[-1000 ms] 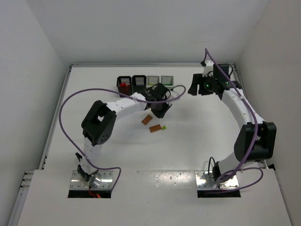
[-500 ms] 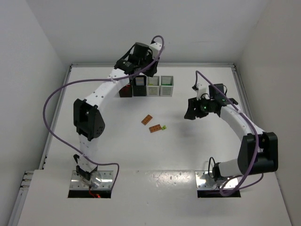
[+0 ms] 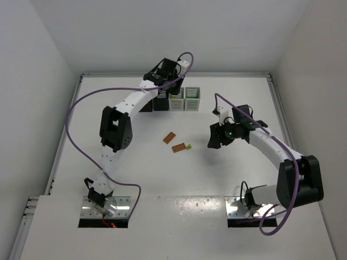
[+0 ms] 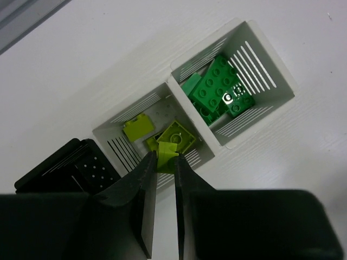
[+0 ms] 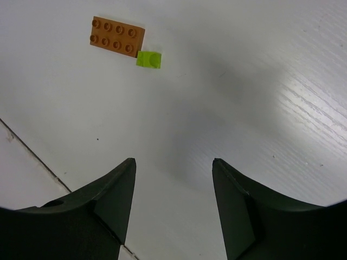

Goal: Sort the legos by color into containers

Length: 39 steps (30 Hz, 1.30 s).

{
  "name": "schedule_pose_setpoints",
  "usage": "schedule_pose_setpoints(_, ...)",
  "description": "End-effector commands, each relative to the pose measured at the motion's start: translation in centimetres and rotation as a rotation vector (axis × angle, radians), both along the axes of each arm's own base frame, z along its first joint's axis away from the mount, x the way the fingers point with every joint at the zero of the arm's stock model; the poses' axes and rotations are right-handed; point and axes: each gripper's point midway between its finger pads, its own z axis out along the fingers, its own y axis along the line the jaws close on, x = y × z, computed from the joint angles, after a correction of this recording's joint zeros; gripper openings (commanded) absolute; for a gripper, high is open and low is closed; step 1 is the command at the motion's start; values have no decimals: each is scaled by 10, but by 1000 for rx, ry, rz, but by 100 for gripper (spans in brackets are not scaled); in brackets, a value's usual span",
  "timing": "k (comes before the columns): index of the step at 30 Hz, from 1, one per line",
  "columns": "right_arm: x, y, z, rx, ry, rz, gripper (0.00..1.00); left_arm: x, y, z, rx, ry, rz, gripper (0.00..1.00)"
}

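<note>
**Top external view.** The left gripper [image 3: 169,89] hangs over the row of containers [image 3: 192,104] at the far edge of the table [image 3: 130,179]. We cannot read its jaws from here. The right gripper [image 3: 215,138] stands near three loose legos [image 3: 178,147] at mid-table.

**Left wrist view.** Only here do we see the grip. The jaws are pressed shut on a yellow-green piece [image 4: 166,157], directly above the white bin [image 4: 111,132] that holds yellow-green bricks. The neighbouring bin [image 4: 271,70] holds green ones. We judge the step in hand to be the release. To do it well, keep the piece centred over its own compartment, clear of the shared wall, then open.

**Right wrist view.** The jaws stand partly open with nothing between them. Ahead lie an orange brick [image 5: 117,36] and a small yellow-green brick [image 5: 148,59], touching at one corner, a contact the top view leaves unclear.
</note>
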Motion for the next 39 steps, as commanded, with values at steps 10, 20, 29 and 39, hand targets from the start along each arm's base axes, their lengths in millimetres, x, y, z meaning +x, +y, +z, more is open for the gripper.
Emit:
schedule_pose_setpoints(10,25,5,-3,-86,-56,18,59,18,4,28,-23,-76,56,55)
schedule_pose_setpoints(20,44,37,-10,-149,-133,207,61,-3,57,137,-117,-208,120,58)
schedule_pose_setpoints(29,30,71,-18,-109,-243,664,72,-75,154,192,-198,-237,188,64)
schedule_pose_setpoints(39,47,84,-39,-191,-463,1055,69,-123,199,212,-218,-256,224,65)
